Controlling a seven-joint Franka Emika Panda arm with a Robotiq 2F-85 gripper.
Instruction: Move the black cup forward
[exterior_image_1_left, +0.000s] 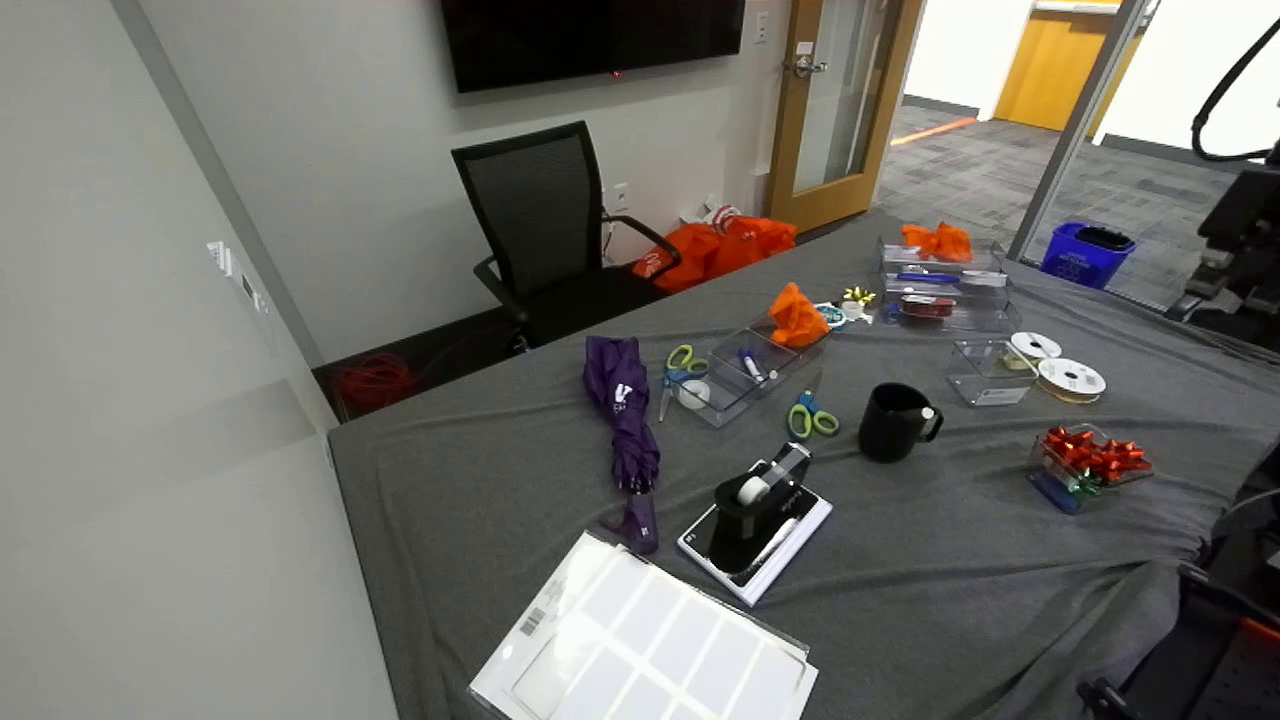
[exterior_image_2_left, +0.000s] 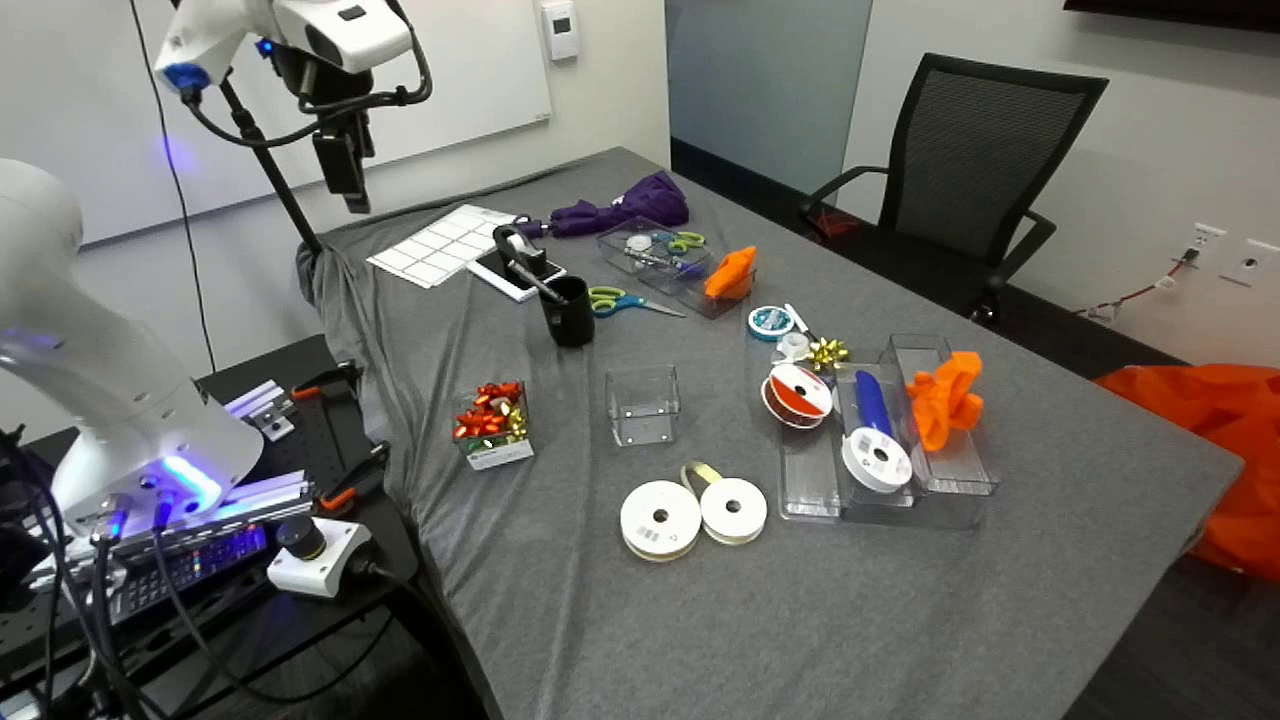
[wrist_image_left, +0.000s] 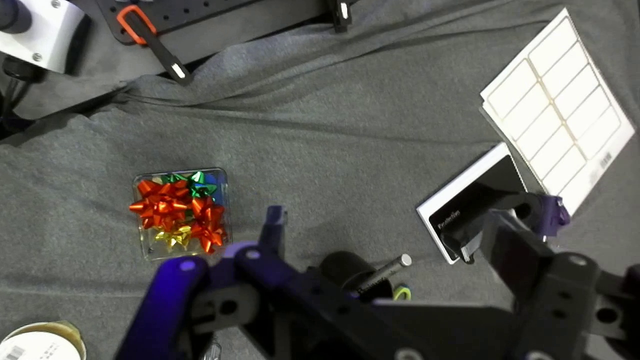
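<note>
Jaws parted around nothing, the pincer (wrist_image_left: 387, 225) hangs here over the gray-draped table (exterior_image_2_left: 720, 620), apparently spread to take the black cup (exterior_image_1_left: 884, 432), upright well below it and seemingly serving to hold 1 slanted marker (wrist_image_left: 383, 275).

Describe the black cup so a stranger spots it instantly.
On the gray tablecloth, look between the red bows and the nearest scissors. There stands the black cup; unlike the black tape dispenser, it has a side handle and a marker leaning out.
</note>
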